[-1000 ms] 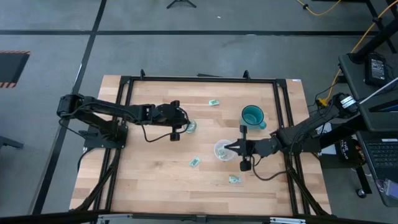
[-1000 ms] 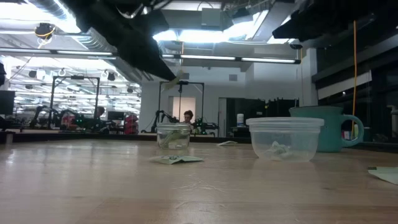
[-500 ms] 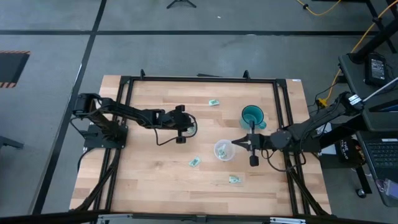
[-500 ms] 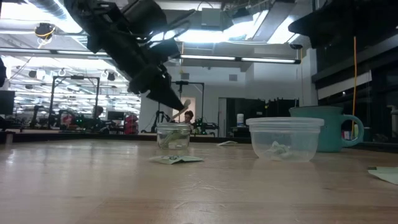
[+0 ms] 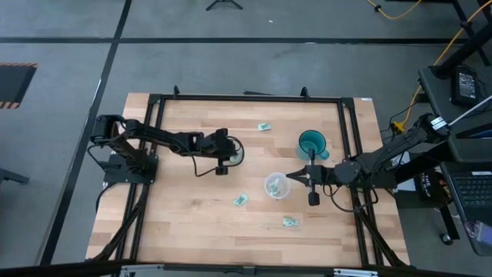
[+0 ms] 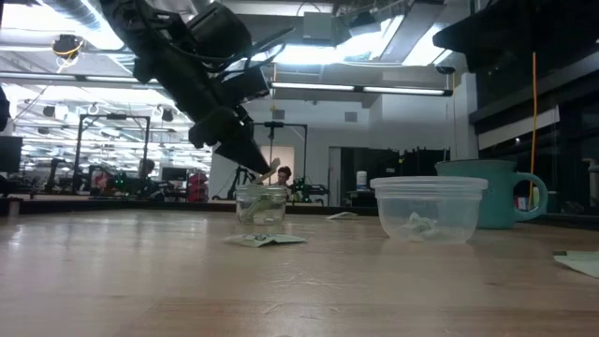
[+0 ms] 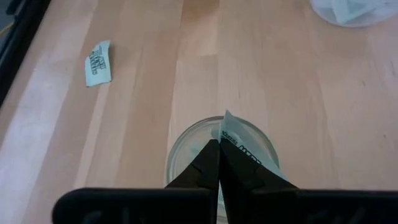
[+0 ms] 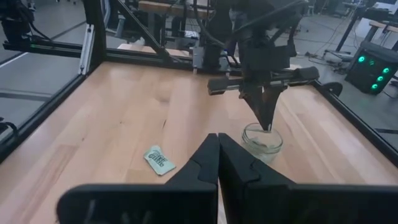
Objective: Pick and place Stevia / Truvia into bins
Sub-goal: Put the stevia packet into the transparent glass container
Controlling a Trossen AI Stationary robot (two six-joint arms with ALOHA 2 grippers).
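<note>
My left gripper (image 6: 265, 173) slants down over the mouth of the small glass jar (image 6: 260, 204), shut on a light green Stevia packet (image 7: 236, 142). The jar (image 5: 237, 154) stands mid-table with packets inside it. My right gripper (image 5: 290, 176) hangs shut on nothing, just to the right of the wider clear plastic cup (image 5: 276, 187), which holds crumpled packets. Loose packets lie flat on the table: one at the far side (image 5: 264, 126), one near the jar (image 5: 241, 201), one toward the near edge (image 5: 290, 221). My left gripper pinches the packet between its two shut fingers; a short end of the packet (image 7: 227, 124) sticks out past the fingertips. The fingers come slanting down from the table's left. The packet is clear of the table, its free end at the jar's rim (image 6: 273, 175).
A teal mug (image 5: 312, 143) stands behind the plastic cup, toward the far right. A black frame (image 5: 246, 98) runs along the table's far and side edges. Bare wood lies along the near side and the left half.
My left gripper has come down and a little toward the table's right with the packet, bringing its tips to the jar's mouth. My right gripper has drawn back from over the plastic cup toward the table's right edge, still shut.
</note>
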